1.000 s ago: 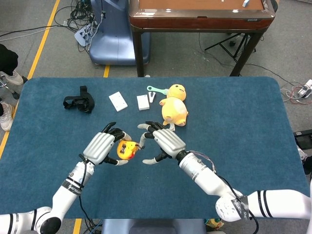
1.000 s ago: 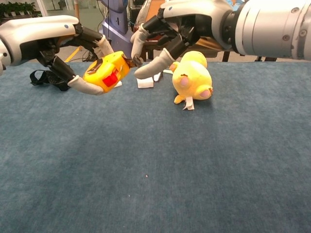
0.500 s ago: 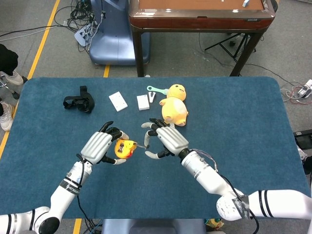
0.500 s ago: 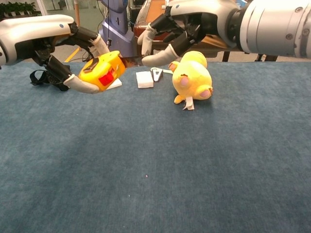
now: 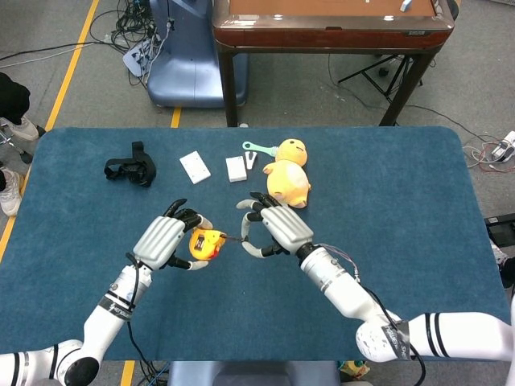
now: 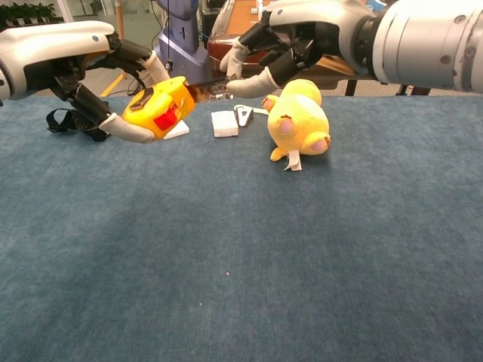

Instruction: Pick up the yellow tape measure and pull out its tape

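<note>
Grey floor with yellow line, brown wooden table, tangled cables behind.

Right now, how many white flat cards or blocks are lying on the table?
2. One white card lies tilted right of the black strap; one white block sits left of the yellow plush duck. None seem hidden.

Tape measure between robot hands
</note>
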You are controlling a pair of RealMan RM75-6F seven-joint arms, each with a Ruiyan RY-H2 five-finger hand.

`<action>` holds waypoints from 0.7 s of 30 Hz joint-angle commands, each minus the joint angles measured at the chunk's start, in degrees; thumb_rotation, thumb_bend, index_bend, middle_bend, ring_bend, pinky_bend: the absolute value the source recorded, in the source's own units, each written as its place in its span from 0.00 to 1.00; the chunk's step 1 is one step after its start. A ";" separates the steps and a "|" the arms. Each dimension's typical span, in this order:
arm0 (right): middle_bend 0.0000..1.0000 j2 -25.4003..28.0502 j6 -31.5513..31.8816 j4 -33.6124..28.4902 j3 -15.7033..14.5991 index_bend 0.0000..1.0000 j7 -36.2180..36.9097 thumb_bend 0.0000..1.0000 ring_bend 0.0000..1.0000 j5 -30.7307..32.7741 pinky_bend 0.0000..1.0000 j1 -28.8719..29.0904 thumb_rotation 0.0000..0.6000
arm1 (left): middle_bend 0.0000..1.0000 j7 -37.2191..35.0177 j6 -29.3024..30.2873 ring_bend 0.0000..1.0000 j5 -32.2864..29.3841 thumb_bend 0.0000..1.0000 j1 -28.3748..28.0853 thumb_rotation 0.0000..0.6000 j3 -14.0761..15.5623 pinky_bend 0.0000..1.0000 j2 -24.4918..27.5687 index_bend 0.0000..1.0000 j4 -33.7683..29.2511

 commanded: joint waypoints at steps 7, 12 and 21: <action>0.22 -0.47 0.32 0.74 0.38 0.59 0.96 0.51 0.00 0.02 0.00 -0.44 1.00 | 0.45 -0.26 -0.30 0.22 -0.10 0.14 0.01 1.00 0.07 0.02 -0.07 0.51 0.56; 0.24 -0.19 0.34 0.87 0.66 0.62 2.02 0.54 0.00 -0.88 0.00 -1.06 1.00 | 0.45 -0.48 -0.51 0.22 0.12 0.14 0.04 1.00 0.21 0.02 -0.09 0.51 1.20; 0.27 3.71 0.88 -1.53 -0.16 0.66 3.23 0.54 0.00 -3.92 0.00 -3.78 1.00 | 0.45 -1.80 -1.19 0.22 0.76 0.14 0.68 1.00 1.20 0.02 0.18 0.51 3.15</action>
